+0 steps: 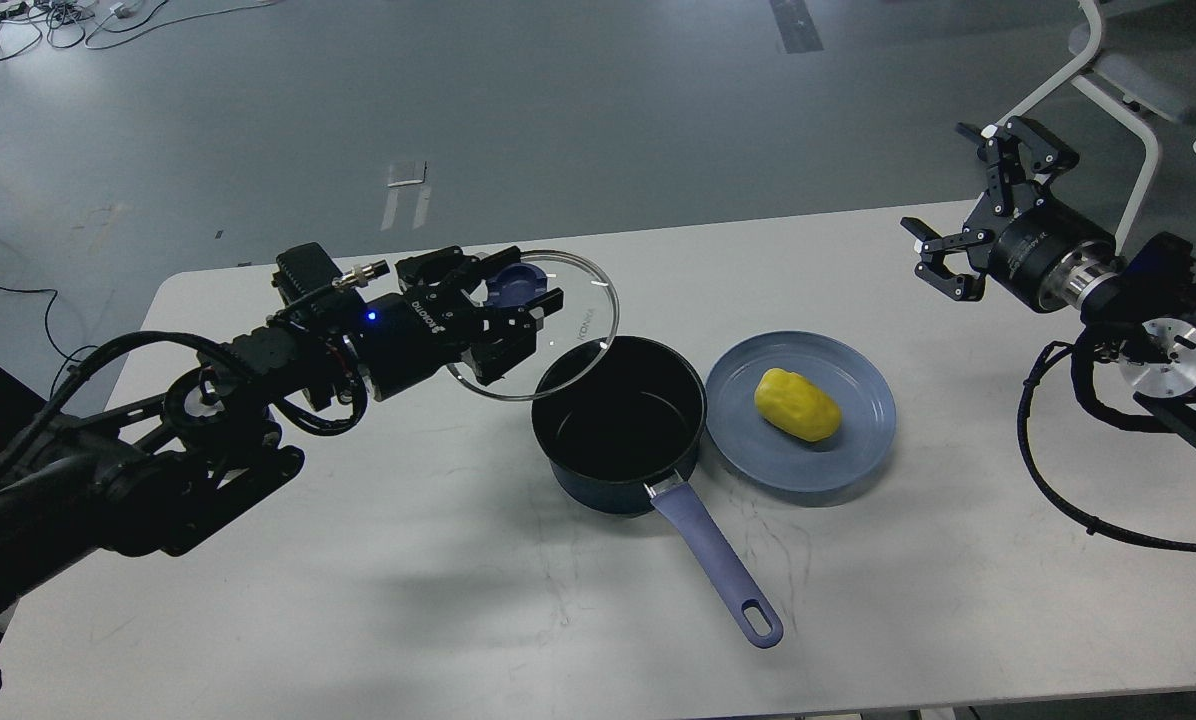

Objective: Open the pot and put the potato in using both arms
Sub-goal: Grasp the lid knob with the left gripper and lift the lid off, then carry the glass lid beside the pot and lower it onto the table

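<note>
A dark blue pot (618, 425) with a long blue handle stands open in the middle of the white table (458, 580). My left gripper (520, 300) is shut on the blue knob of the glass lid (558, 330) and holds the lid in the air, to the upper left of the pot. The lid's right edge still overlaps the pot's rim in this view. A yellow potato (796, 404) lies on a blue plate (858, 440) just right of the pot. My right gripper (963, 215) is open and empty, high above the table's far right edge.
A white chair frame (1108, 90) stands behind the right arm. Cables lie on the grey floor at the far left. A black box (8, 450) sits left of the table.
</note>
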You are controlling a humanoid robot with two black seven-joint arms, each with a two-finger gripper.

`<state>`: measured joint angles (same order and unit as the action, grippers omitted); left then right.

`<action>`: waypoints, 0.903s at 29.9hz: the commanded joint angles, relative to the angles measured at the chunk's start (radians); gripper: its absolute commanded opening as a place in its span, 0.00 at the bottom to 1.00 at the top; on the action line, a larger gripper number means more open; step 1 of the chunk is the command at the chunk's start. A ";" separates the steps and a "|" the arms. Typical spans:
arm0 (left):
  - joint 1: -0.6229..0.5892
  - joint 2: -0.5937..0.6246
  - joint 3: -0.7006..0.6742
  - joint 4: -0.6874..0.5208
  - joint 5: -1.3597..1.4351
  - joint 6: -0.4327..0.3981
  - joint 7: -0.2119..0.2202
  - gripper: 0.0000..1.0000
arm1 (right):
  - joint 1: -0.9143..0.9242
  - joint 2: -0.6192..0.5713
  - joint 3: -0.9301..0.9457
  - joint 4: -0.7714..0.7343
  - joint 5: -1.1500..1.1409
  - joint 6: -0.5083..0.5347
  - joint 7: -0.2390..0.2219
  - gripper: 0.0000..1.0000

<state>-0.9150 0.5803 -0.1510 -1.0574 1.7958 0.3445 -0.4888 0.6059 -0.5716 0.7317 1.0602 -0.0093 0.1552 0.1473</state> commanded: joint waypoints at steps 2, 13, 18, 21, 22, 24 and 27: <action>0.059 0.079 0.004 0.013 -0.042 0.068 0.000 0.36 | 0.003 0.010 0.000 0.000 -0.001 -0.002 0.000 1.00; 0.252 0.121 0.004 0.085 -0.044 0.144 0.000 0.36 | 0.006 0.012 -0.005 -0.005 -0.003 -0.003 0.000 1.00; 0.260 0.067 0.005 0.161 -0.046 0.144 0.000 0.37 | 0.006 0.010 -0.005 -0.005 -0.003 -0.003 -0.002 1.00; 0.262 0.015 0.004 0.236 -0.049 0.144 0.000 0.37 | 0.003 0.004 -0.005 -0.003 -0.003 -0.003 -0.002 1.00; 0.262 0.006 0.004 0.247 -0.053 0.144 0.000 0.37 | 0.003 0.002 -0.005 -0.003 -0.003 -0.003 -0.002 1.00; 0.262 -0.013 0.005 0.273 -0.072 0.144 0.000 0.37 | 0.003 0.001 -0.005 -0.003 -0.003 -0.003 0.000 1.00; 0.275 -0.020 0.005 0.289 -0.079 0.144 0.000 0.39 | 0.003 -0.001 -0.005 -0.003 -0.003 -0.003 -0.002 1.00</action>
<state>-0.6507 0.5703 -0.1461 -0.7859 1.7258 0.4892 -0.4887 0.6094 -0.5700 0.7270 1.0571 -0.0123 0.1518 0.1458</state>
